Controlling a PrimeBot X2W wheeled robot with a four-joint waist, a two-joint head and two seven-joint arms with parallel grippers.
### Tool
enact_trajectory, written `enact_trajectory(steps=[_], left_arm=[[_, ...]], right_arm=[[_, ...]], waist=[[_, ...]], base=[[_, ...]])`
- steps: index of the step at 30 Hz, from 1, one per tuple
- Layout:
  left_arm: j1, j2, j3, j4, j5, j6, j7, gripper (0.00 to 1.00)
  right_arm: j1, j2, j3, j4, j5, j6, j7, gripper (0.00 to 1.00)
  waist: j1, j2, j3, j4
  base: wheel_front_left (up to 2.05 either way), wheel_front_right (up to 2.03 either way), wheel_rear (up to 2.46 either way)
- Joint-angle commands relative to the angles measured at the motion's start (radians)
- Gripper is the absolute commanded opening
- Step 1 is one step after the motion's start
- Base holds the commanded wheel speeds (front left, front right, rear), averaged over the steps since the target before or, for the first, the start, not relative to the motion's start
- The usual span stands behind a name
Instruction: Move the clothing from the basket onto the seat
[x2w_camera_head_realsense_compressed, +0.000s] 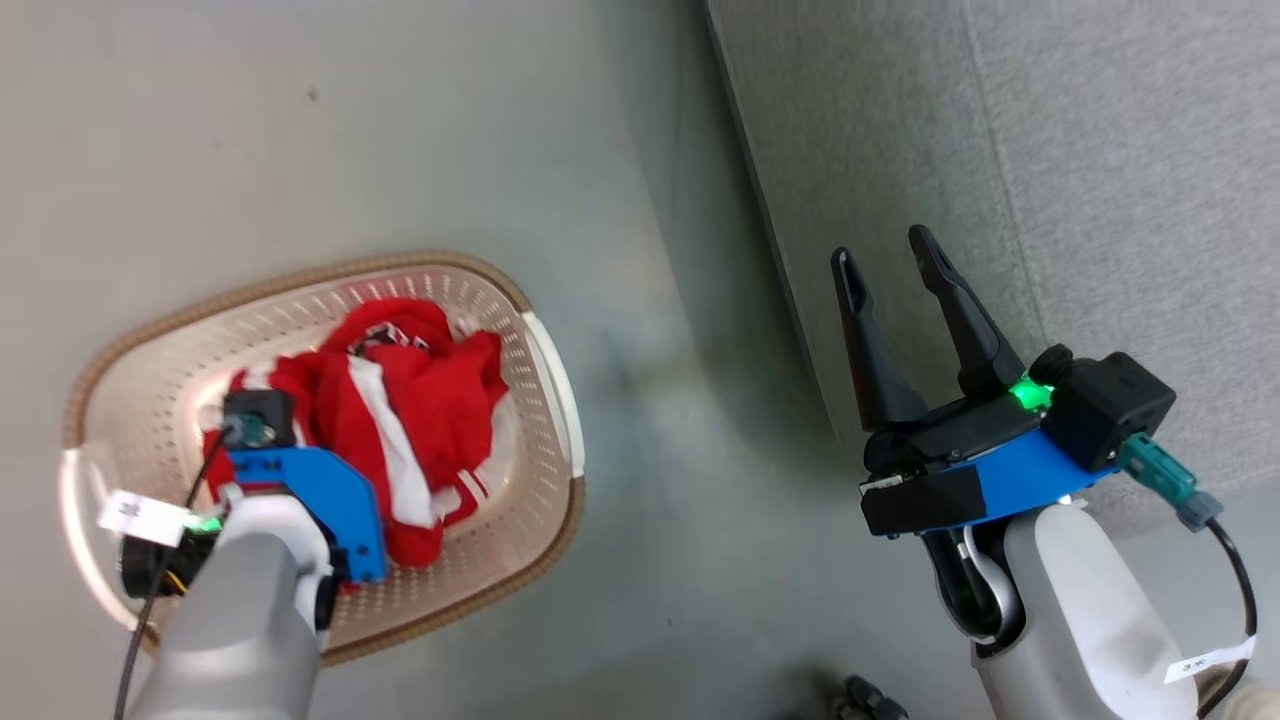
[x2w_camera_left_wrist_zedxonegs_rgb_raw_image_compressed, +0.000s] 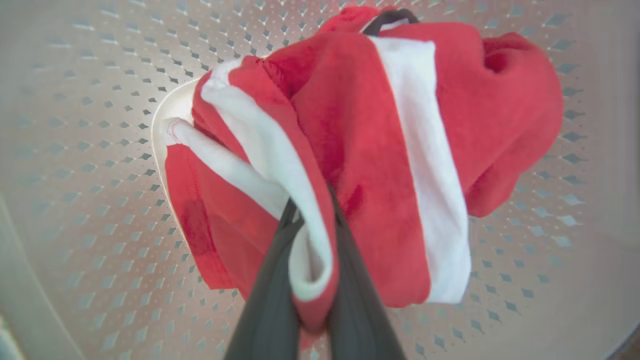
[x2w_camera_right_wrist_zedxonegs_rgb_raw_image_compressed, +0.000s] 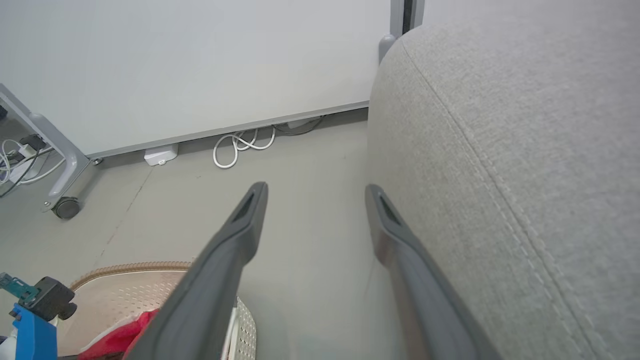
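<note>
The clothing (x2w_camera_head_realsense_compressed: 420, 400) is a bundle of bright red fabric with white stripes, lying in the cream basket (x2w_camera_head_realsense_compressed: 300, 275) on the floor at the left. My left arm reaches down into the basket. In the left wrist view my left gripper (x2w_camera_left_wrist_zedxonegs_rgb_raw_image_compressed: 310, 210) is shut on a red-and-white fold of the clothing (x2w_camera_left_wrist_zedxonegs_rgb_raw_image_compressed: 360, 150), with the perforated basket wall (x2w_camera_left_wrist_zedxonegs_rgb_raw_image_compressed: 100, 75) behind it. My right gripper (x2w_camera_head_realsense_compressed: 885, 250) hangs open and empty beside the front edge of the light-grey seat (x2w_camera_head_realsense_compressed: 1100, 150). The right wrist view shows my right gripper (x2w_camera_right_wrist_zedxonegs_rgb_raw_image_compressed: 315, 192) between bare floor and the seat (x2w_camera_right_wrist_zedxonegs_rgb_raw_image_compressed: 525, 125), with the basket (x2w_camera_right_wrist_zedxonegs_rgb_raw_image_compressed: 130, 270) and the clothing (x2w_camera_right_wrist_zedxonegs_rgb_raw_image_compressed: 120, 335) at lower left.
Grey floor (x2w_camera_head_realsense_compressed: 650, 450) separates the basket from the seat. By the far wall lie coiled white cables (x2w_camera_right_wrist_zedxonegs_rgb_raw_image_compressed: 240, 145), a white box (x2w_camera_right_wrist_zedxonegs_rgb_raw_image_compressed: 160, 155) and a wheeled metal leg (x2w_camera_right_wrist_zedxonegs_rgb_raw_image_compressed: 62, 200). A small dark object (x2w_camera_head_realsense_compressed: 865, 700) sits at the bottom edge of the head view.
</note>
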Motion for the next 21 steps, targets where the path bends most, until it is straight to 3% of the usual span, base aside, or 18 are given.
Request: enact_trajectory(steps=[1, 10, 18, 21], left_arm=[[0.007, -0.005, -0.002, 0.004, -0.002, -0.005, -0.003, 0.00], [0.070, -0.076, -0.052, 0.033, -0.008, -0.060, -0.041, 0.00], [0.090, -0.102, -0.138, -0.003, -0.028, -0.099, -0.067, 0.00], [0.114, -0.105, -0.213, -0.085, -0.095, -0.105, -0.064, 0.00]], right_arm=[[-0.001, -0.002, -0.003, 0.004, -0.003, 0.002, -0.005, 1.00], [0.084, -0.002, -0.028, 0.080, -0.065, 0.002, -0.005, 1.00], [0.174, -0.002, -0.039, 0.132, -0.088, 0.002, -0.005, 1.00], [0.198, -0.002, -0.036, 0.148, -0.095, 0.002, -0.004, 1.00]], waist=[[0.0000, 0.0001, -0.061, 0.026], [0.0000, 0.0001, -0.359, 0.122], [0.0000, 0.0001, -0.530, 0.191], [0.0000, 0.0001, -0.575, 0.208]], base=[[0.00, 0.00, 0.00], [0.00, 0.00, 0.00], [0.00, 0.00, 0.00], [0.00, 0.00, 0.00]])
